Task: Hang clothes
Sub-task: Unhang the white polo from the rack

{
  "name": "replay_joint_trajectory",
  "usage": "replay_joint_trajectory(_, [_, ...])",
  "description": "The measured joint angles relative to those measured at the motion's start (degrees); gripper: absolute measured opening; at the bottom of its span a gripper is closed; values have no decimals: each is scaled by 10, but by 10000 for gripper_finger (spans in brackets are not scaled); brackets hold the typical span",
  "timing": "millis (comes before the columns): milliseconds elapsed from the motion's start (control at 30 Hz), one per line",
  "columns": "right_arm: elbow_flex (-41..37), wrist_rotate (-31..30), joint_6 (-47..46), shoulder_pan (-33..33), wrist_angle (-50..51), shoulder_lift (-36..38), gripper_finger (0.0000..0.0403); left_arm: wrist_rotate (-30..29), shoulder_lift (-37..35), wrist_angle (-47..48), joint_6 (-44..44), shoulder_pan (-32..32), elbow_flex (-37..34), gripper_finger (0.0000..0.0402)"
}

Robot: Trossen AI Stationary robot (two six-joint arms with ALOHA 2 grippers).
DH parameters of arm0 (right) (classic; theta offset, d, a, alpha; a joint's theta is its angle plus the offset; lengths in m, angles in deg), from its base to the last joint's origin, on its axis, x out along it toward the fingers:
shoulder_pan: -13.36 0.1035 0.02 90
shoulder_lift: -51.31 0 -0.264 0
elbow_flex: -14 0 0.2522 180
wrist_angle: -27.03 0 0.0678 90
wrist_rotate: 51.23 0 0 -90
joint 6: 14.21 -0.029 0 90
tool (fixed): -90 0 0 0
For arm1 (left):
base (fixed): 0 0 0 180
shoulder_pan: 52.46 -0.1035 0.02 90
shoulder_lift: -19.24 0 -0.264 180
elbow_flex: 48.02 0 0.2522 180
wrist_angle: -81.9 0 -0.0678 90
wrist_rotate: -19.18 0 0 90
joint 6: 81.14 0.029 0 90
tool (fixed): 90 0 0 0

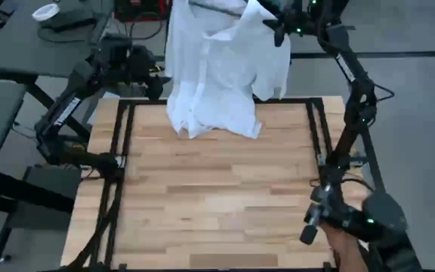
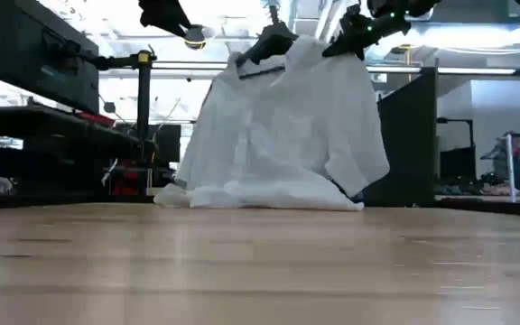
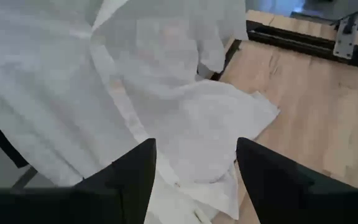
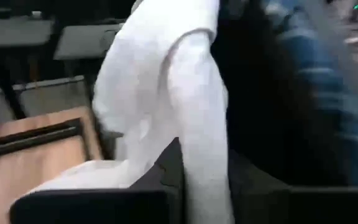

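Wooden table [image 1: 217, 196] boards run under a white shirt [image 1: 217, 75] that hangs at the far edge, its hem pooled on the wood and its collar on a dark hanger [image 2: 273, 50]. The right gripper [image 1: 282, 29] is pinched closed on the shirt's raised shoulder. The left gripper [image 1: 153, 79], jaws spread and holding nothing, waits just beside the shirt's other side.

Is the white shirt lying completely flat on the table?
No, the white shirt hangs upright, and only its hem rests on the table.
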Motion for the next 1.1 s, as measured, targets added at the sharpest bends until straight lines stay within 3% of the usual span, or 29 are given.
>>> replay_joint_trajectory(233, [0, -7, 9, -7, 2, 59, 30, 0, 0, 0, 0, 0, 0, 205])
replay_joint_trajectory(533, [0, -8, 12, 33, 38, 124, 30, 0, 0, 5, -7, 0, 0, 205])
replay_joint_trajectory(867, [0, -21, 12, 155, 95, 183, 30, -2, 1, -42, -70, 7, 13, 205])
replay_joint_trajectory(1000, [1, -80, 12, 223, 126, 198, 30, -15, 0, -104, -11, 48, 79, 205])
replay_joint_trajectory(1100, [1, -128, 13, 266, 136, 197, 30, -71, -1, -161, 66, 100, 122, 205])
